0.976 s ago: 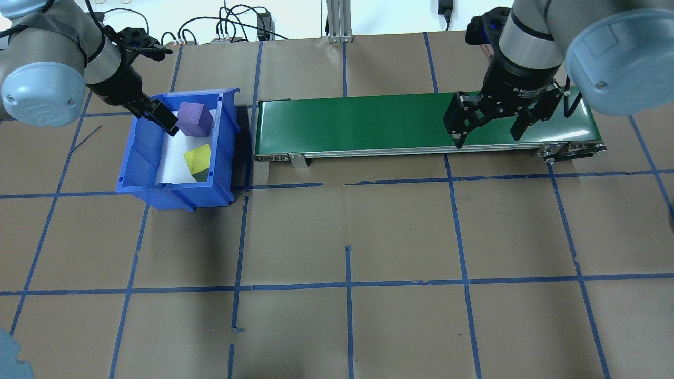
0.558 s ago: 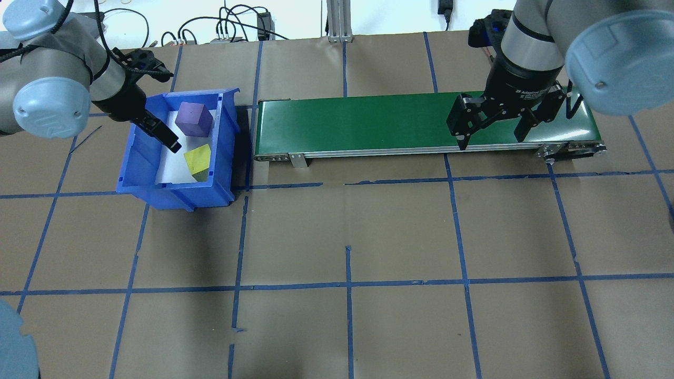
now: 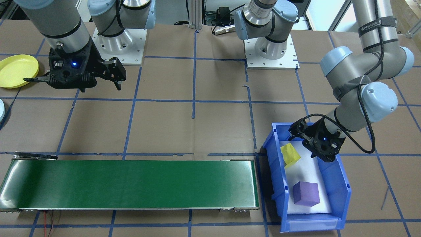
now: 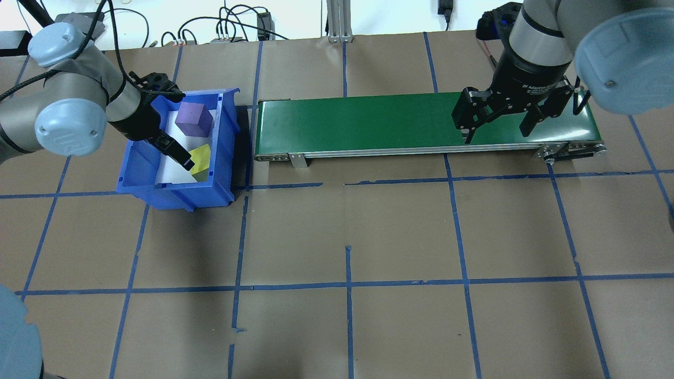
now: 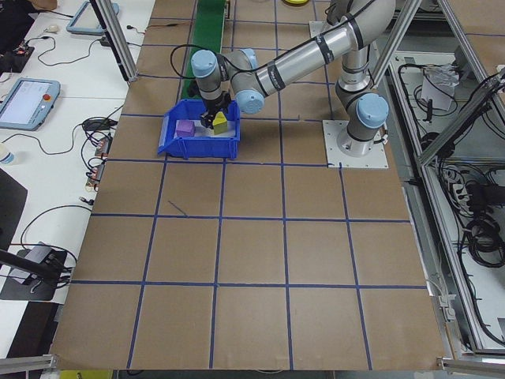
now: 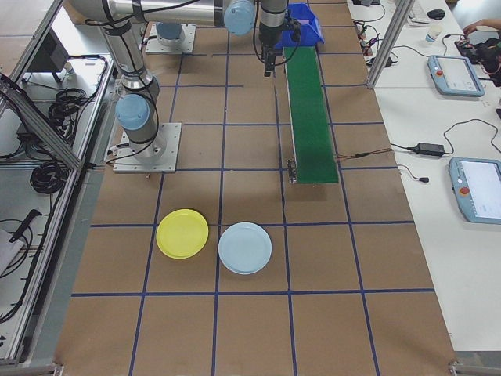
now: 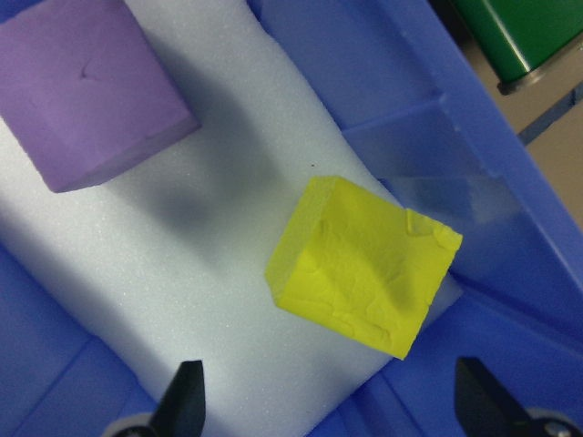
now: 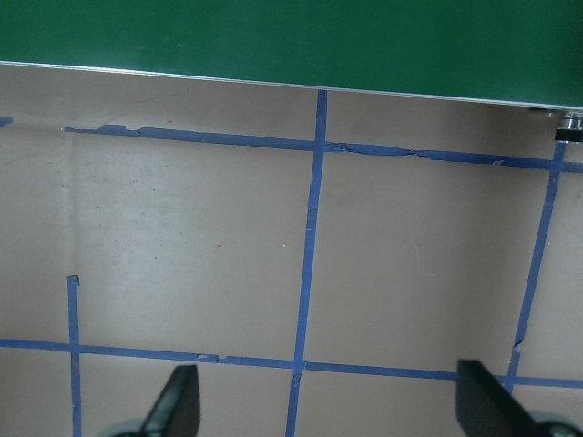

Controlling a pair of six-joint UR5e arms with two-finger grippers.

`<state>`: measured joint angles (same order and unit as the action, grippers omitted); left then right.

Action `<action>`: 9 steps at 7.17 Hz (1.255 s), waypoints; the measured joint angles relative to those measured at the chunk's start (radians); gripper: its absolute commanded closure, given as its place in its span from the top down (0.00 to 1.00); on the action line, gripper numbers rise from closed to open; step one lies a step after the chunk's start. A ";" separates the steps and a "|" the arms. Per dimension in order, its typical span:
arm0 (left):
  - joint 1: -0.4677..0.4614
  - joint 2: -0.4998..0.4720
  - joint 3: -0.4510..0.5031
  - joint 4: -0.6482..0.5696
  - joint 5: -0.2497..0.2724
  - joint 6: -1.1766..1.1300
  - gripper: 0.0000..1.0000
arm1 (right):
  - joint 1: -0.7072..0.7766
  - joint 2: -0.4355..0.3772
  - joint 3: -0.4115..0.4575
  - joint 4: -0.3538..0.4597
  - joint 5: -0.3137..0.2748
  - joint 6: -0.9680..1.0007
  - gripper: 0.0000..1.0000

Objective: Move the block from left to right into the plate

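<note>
We worked at a table [image 4: 347, 231] covered in brown paper and gridded with blue tape, cables and a frame post along its far edge. At the left stood a blue bin [image 4: 158, 187] lined with white foam, and to its right ran a green conveyor belt [image 4: 368, 123].

Two blocks lay in the bin, a purple block [image 4: 193, 119] toward the far end and a yellow block [image 4: 199, 160] nearer us, well apart from each other. The left gripper [image 4: 176, 152] hung inside the bin with its fingers spread wide and empty; in the left wrist view the yellow block [image 7: 364, 264] sat ahead of the fingertips [image 7: 187, 401], untouched. We judged the step in hand to be the approach for a first pick, most likely of the yellow block. The next move called for lowering the spread fingers to either side of it, minding the bin wall close by, then closing.

The right gripper [image 4: 497, 123] hovered over the bare table in front of the belt, open and holding nothing. A yellow plate [image 6: 182, 233] and a pale blue plate [image 6: 245, 247] waited beyond the belt's right end, so the task had barely begun.

A strap on the left arm read "WANJEED" [image 3: 373, 24]; the small white lettering on the right wrist we could not make out in full.
</note>
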<state>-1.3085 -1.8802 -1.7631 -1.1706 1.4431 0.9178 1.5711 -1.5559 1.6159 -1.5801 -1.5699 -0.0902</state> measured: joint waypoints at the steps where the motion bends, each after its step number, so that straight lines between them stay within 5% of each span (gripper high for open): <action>1: 0.000 -0.002 -0.012 0.011 -0.010 0.000 0.95 | 0.001 -0.002 0.000 -0.001 0.000 0.000 1.00; 6: -0.002 -0.028 -0.019 0.069 -0.022 0.001 0.93 | -0.006 -0.003 -0.005 0.020 -0.006 -0.003 1.00; 9: -0.004 -0.030 -0.020 0.074 -0.032 0.006 0.93 | -0.003 -0.003 0.001 -0.034 -0.032 0.001 1.00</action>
<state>-1.3125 -1.9107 -1.7827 -1.0970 1.4108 0.9235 1.5677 -1.5593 1.6172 -1.6141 -1.6020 -0.0893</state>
